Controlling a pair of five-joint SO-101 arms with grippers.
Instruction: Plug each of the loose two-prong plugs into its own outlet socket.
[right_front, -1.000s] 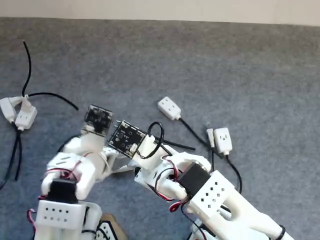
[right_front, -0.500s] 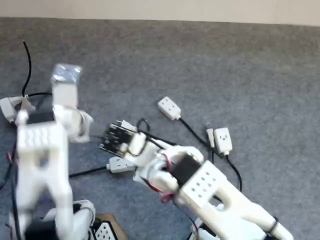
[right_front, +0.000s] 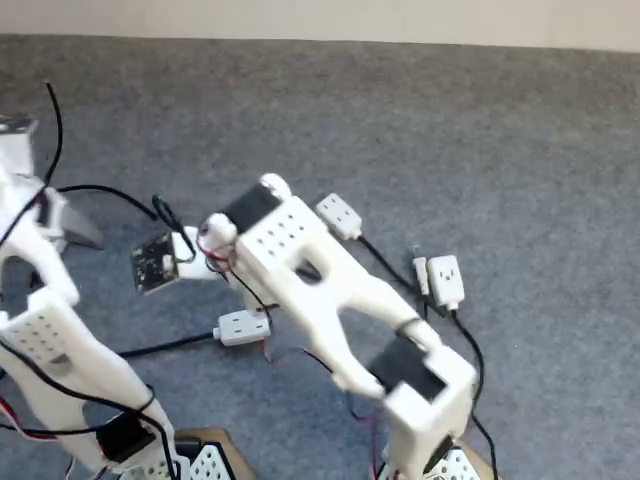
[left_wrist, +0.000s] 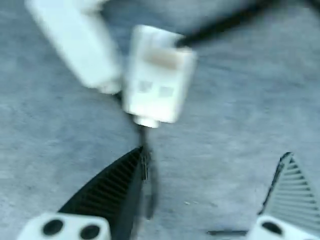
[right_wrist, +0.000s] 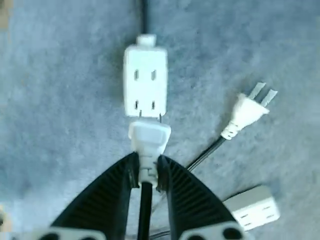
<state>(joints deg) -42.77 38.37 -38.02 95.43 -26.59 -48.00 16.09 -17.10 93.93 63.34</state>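
Where the high view looks down on the grey carpeted table (right_front: 520, 130), the left arm (right_front: 40, 330) stands along the table's edge, bent at the elbow, with a dark grey finger (right_front: 78, 230) jutting sideways from its wrist. The right arm (right_front: 300, 260) stretches from its base across the middle, folded at the elbow. Its wrist is turned toward the left arm, with a small dark circuit board (right_front: 153, 265) at its end. A far white outlet block (right_front: 338, 215) lies just past the forearm. A right-hand white outlet block (right_front: 445, 280) has a loose white plug (right_front: 421, 268) just beside it. A near white outlet block (right_front: 243, 326) sits close to the forearm on a black cord.

From the left wrist, the left gripper (left_wrist: 215, 152) hangs spread wide with nothing between its fingers. Beyond the tips lies a blurred white outlet body (left_wrist: 157, 75), with a second white body (left_wrist: 75, 47) just beside it.

From the right wrist, the right gripper (right_wrist: 147, 162) is pinched narrow on a white two-prong plug (right_wrist: 149, 137), whose black cord runs back between the fingers. The prongs meet the end of a white double-socket outlet (right_wrist: 145, 75); how far they are in, I cannot tell. A bare-pronged white plug (right_wrist: 247, 112) lies apart to one side, and a corner outlet block (right_wrist: 252, 210) is near it.
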